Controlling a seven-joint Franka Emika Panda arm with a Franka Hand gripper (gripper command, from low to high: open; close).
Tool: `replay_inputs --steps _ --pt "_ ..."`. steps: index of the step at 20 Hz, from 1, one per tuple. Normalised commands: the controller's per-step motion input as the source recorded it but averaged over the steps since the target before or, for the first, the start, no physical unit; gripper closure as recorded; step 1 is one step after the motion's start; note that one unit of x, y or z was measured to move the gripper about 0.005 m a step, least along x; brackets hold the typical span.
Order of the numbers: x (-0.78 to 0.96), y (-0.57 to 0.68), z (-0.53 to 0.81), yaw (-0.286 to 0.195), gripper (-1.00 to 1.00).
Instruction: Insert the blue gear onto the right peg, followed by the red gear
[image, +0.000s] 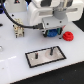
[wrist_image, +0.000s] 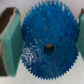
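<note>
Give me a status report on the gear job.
Gripper open, fingers either side of blue gear. Red gear beside it, untouched. Pegs on plate bare, nothing blocking.

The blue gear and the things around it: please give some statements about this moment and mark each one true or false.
1. The blue gear sits between the gripper fingers. True.
2. The blue gear is already on a peg. False: it is away from the plate, under the gripper.
3. The red gear lies on the table. True.
4. The red gear is inside the plate. False: it lies beside the gripper, outside the plate.
5. Both pegs are bare. True.
</note>
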Motion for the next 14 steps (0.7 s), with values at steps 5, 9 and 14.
replay_inputs --steps 5,9,14 --pt "0.29 0.01 0.52 0.0 1.0" --pt "0.46 -0.01 0.47 0.0 1.0" --pt "0.68 -0.1 0.44 0.0 1.0"
